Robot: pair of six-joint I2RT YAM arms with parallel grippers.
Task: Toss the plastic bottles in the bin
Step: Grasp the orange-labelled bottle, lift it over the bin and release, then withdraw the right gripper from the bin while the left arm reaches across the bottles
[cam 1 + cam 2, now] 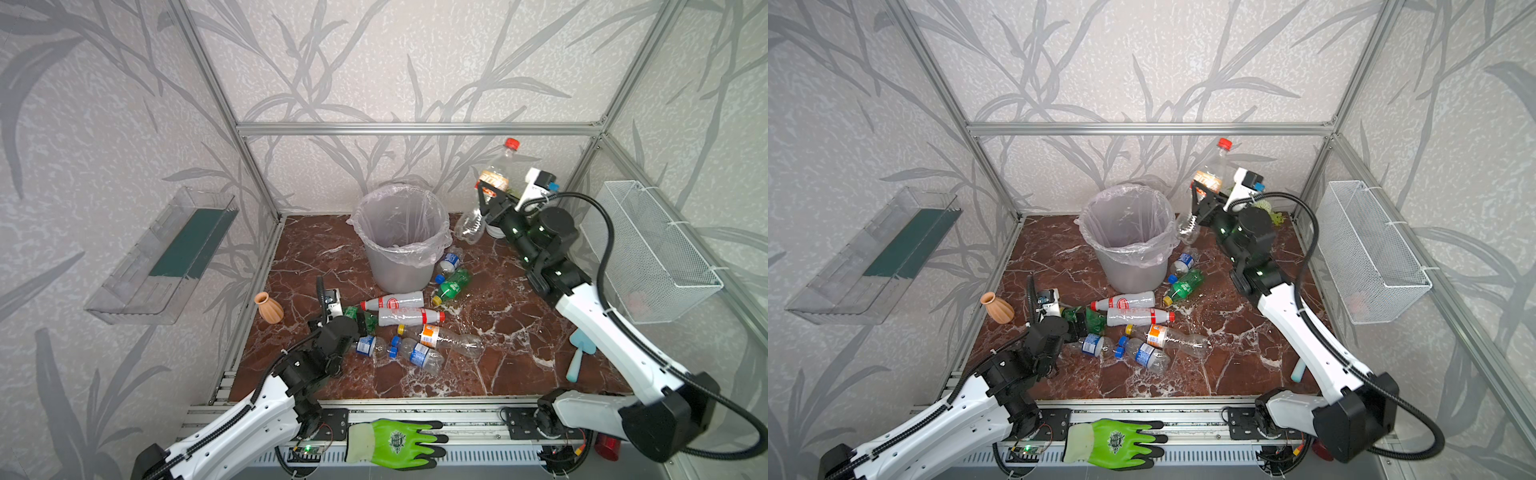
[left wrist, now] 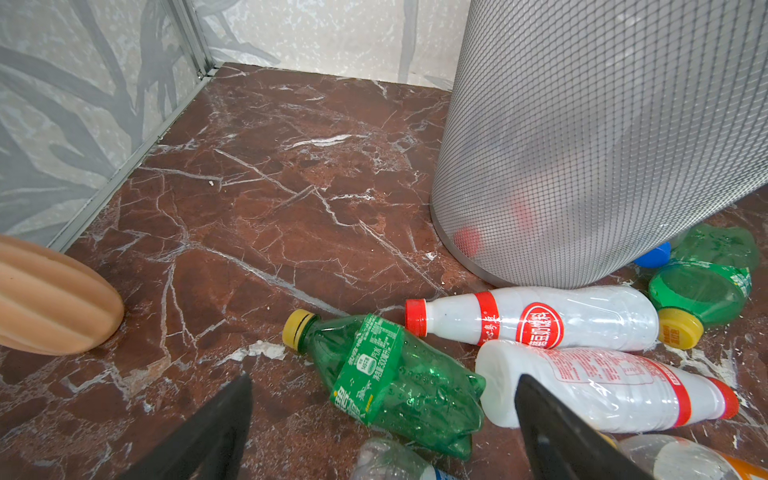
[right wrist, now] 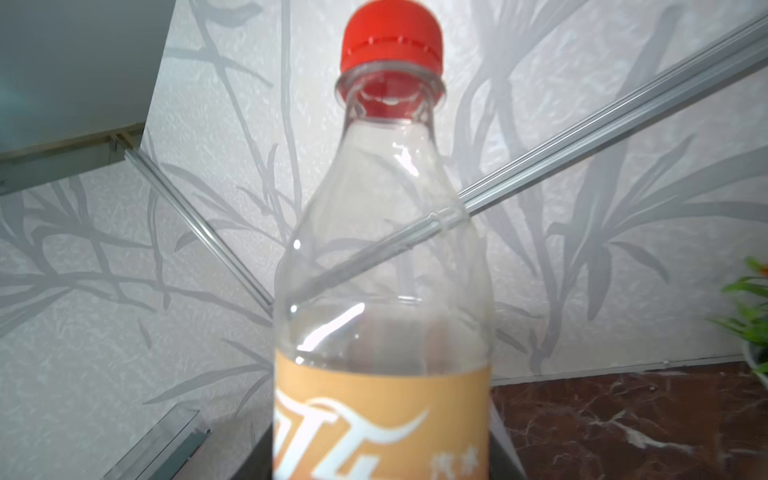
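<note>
The table point(image 1: 519, 324) is red-brown marble veined white, the bin point(image 1: 395, 274) grey (its liner point(image 1: 436, 246) clear), the green bottle point(image 2: 395, 374) yellow-capped, the white bottle point(image 2: 540, 318) red-banded, the clear bottle point(image 3: 382, 249) red-capped with an orange label.

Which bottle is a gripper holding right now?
The red-capped clear bottle with the orange label, gripped cap-up by the right gripper; the others in view lie on the table.

Grey leaf-patterned walls point(image 1: 395, 62) stand behind an aluminium frame point(image 1: 415, 128). The tabletop point(image 1: 307, 257) is red-brown veined marble. A clear shelf point(image 1: 137, 266) hangs on one wall, a mesh basket point(image 1: 656, 249) opposite.
</note>
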